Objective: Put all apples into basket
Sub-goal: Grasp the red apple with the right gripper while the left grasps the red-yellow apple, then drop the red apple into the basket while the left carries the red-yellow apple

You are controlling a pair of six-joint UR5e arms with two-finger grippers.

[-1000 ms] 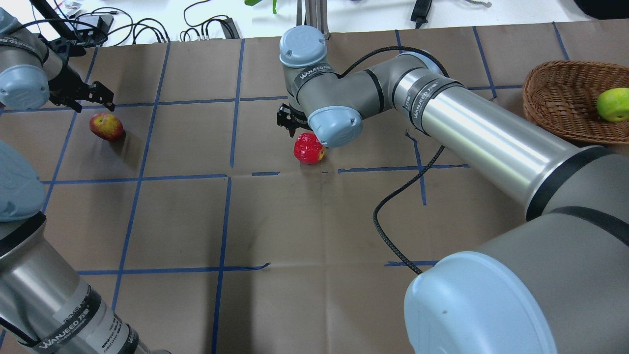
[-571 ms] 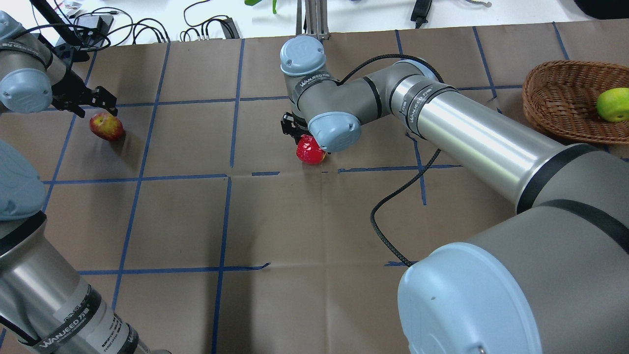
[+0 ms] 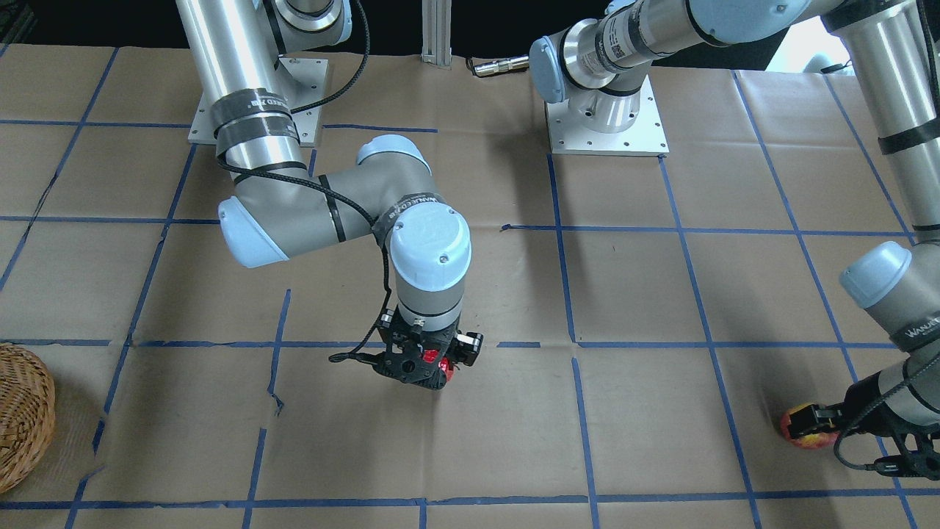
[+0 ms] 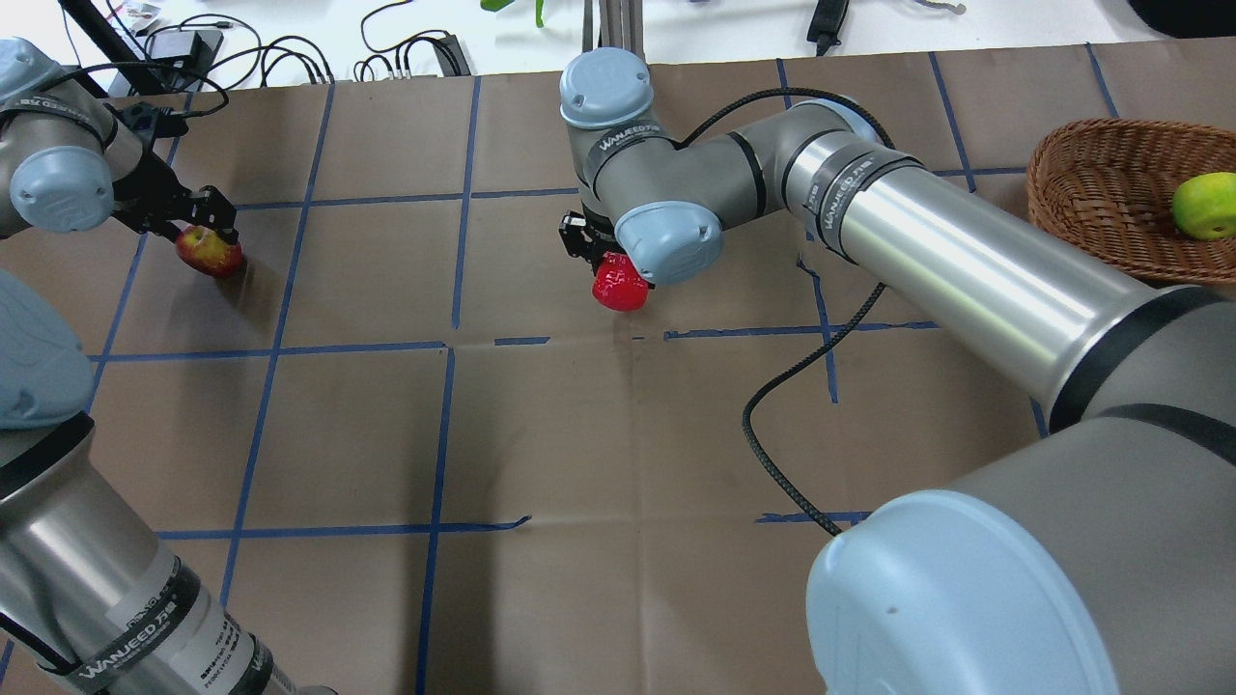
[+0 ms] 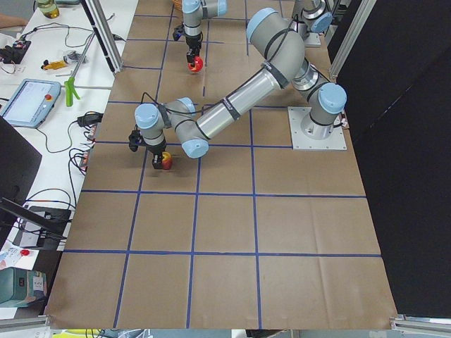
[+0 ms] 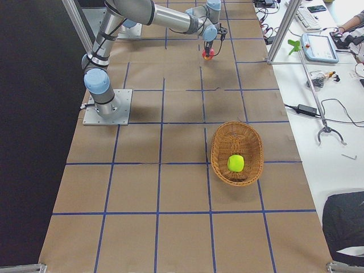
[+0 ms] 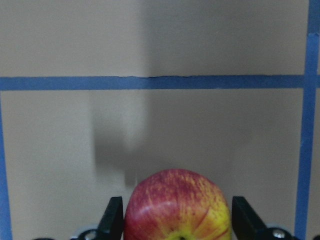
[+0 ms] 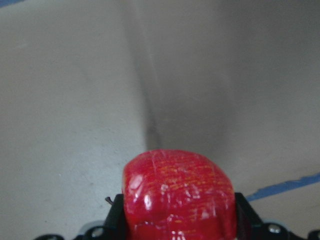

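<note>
Right gripper (image 8: pixel 178 218): the jaws are closed against the flanks of the glossy red apple (image 8: pixel 178 192), near the table centre. You cannot tell whether it has left the brown paper (image 4: pixel 579 434).

Left gripper (image 7: pixel 177 220): the jaws stand wide and straddle the red-and-yellow apple (image 4: pixel 210 254), with a sliver of gap on each side. This apple rests on the paper at the robot's far left.

The green apple (image 4: pixel 1205 205) lies inside the wicker basket (image 4: pixel 1081 208) at the right end of the table.

Handling: expect each apple to be light, rigid, smooth and prone to rolling. Grip across the widest girth. A hold above or below it will likely squeeze the fruit out.

Clearance: open paper lies between the red apple and the basket. Lift above the raised rim before crossing it. Watch the right arm's black cable (image 4: pixel 772 405), which loops over the table. The left apple is well apart from the basket, and its route crosses the right arm's zone.
</note>
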